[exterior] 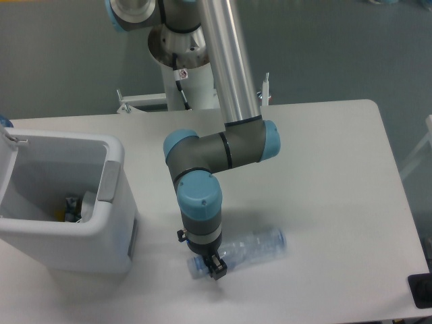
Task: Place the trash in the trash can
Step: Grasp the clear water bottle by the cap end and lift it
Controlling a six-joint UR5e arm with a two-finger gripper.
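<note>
Clear plastic bottle with bluish cap point(248, 247) lies on the white table point(337, 169), lower centre of frame. Two-finger gripper point(214, 265) sits over its left end; can't tell if jaws are closed. White boxy plastic bin point(67, 216) at left, some trash inside.

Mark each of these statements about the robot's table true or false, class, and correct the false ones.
1. The plastic bottle lies on its side on the table. True.
2. The trash can stands at the right end of the table. False: it stands at the left end.
3. The gripper is down at one end of the bottle. True.
4. The trash can is empty. False: some items already lie inside it.
5. The bottle is inside the trash can. False: it is on the table, to the right of the can.
</note>
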